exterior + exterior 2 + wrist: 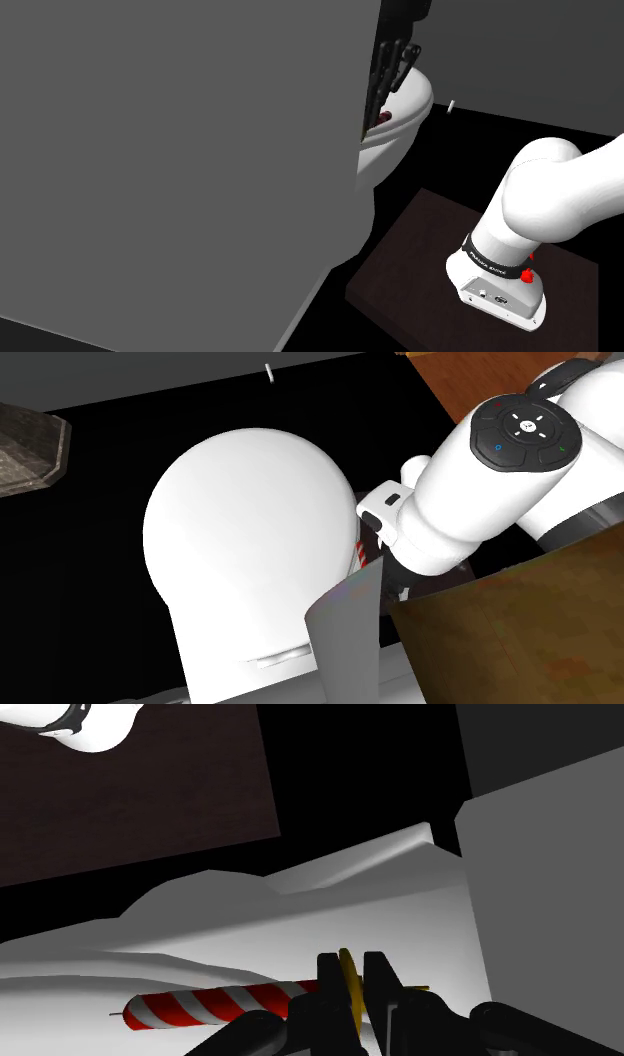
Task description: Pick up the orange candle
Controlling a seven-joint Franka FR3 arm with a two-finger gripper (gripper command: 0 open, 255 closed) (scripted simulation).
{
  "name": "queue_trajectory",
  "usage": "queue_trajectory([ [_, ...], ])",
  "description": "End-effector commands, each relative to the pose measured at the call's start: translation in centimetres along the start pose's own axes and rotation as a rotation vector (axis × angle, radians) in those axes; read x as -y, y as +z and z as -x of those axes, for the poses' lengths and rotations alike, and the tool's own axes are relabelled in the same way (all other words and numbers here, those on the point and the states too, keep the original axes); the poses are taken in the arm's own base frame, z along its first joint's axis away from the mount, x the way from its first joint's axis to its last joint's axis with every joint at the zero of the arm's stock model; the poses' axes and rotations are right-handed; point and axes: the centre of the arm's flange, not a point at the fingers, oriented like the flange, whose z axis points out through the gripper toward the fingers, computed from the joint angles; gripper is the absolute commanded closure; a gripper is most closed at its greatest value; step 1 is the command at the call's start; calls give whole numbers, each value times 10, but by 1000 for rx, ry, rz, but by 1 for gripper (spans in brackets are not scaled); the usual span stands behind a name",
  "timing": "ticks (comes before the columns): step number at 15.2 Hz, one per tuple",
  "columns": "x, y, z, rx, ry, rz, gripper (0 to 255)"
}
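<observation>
Jaws near-closed, narrow gap only, clamped on thin yellow-orange candle (347, 966). You see it edge-on betw. the two black fingers (329, 984), low over white fixture (300, 919). Red/white striped candle (215, 1004) lies just beside, flat on same white surface.

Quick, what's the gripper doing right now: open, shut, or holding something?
The gripper: shut on the yellow-orange candle, which is clasped between its two fingers.
</observation>
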Motion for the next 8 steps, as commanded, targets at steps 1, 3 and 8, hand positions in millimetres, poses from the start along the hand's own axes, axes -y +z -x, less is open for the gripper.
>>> queue_trajectory([
  [1,1,-11,-1,0,0,0,255],
  [3,2,-22,-1,0,0,0,255],
  [8,3,-48,-3,0,0,0,255],
])
